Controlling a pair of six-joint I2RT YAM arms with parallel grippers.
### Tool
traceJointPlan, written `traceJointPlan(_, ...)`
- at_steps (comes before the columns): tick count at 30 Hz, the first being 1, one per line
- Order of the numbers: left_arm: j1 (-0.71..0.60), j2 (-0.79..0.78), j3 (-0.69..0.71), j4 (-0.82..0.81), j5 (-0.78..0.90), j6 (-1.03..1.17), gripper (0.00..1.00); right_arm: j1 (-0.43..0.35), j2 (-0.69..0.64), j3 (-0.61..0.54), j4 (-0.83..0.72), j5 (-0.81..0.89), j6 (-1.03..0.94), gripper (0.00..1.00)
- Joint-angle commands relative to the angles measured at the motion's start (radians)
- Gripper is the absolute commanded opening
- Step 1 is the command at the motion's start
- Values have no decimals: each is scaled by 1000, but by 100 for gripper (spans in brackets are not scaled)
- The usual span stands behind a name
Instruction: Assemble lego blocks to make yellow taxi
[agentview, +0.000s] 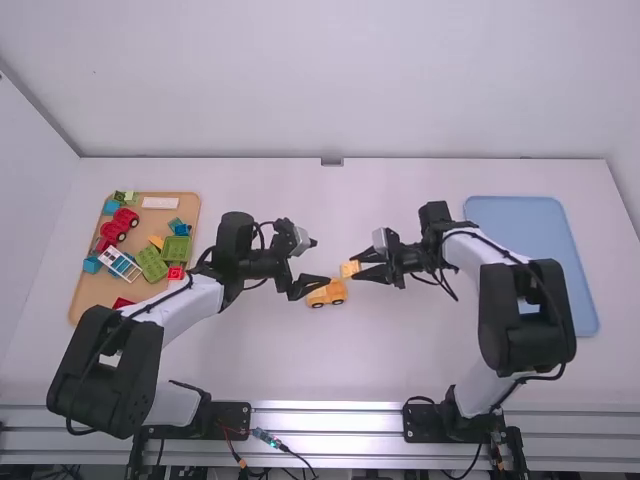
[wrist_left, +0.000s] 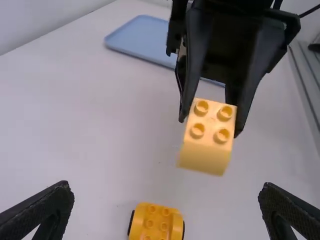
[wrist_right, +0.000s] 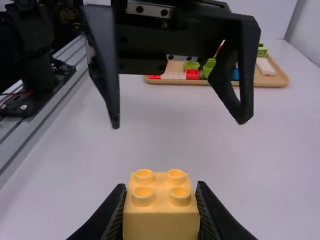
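"Where is the small yellow plastic block with round studs (agentview: 349, 269) held?"

"It is clamped between both fingers of the right gripper (agentview: 356, 267), near the middle of the white table (agentview: 400, 340). In the left wrist view it is seen tilted and raised off the tabletop, its four studs bared."

"And the left gripper (agentview: 312, 286)?"

"Its fingers are spread wide apart. It is positioned at the yellow plastic car base with dark wheels (agentview: 327, 293), which is stood on the table. In the left wrist view, studs are seen on the base's top, and a gap is seen between base and block."

"How much room is left around them?"

"Little between the two grippers, which are brought in close from opposite sides. Beyond them, a broad stretch of tabletop is left before the white back wall (agentview: 330, 100); nearer, another is left before the metal rail (agentview: 330, 408) at the table's front edge."

"What is set at the sides?"

"At the left, a tan tray (agentview: 93, 288) is loaded with red, green and blue pieces. At the right, a rounded-cornered light-blue tray (agentview: 515, 211) is partly covered by the right arm (agentview: 525, 310), so part of its near side is hidden."
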Motion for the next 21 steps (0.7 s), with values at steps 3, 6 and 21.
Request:
traceJointPlan(3,-16,-25,23,1,-9,6,99,-35,-22,-42,61,7,39,0)
traceJointPlan(6,-16,-25,23,2,-9,5,98,-44,-22,-77,130,20,69,0)
traceJointPlan(21,-9,-26,23,2,-8,8,100,-93,-22,-466,890,121,482,0)
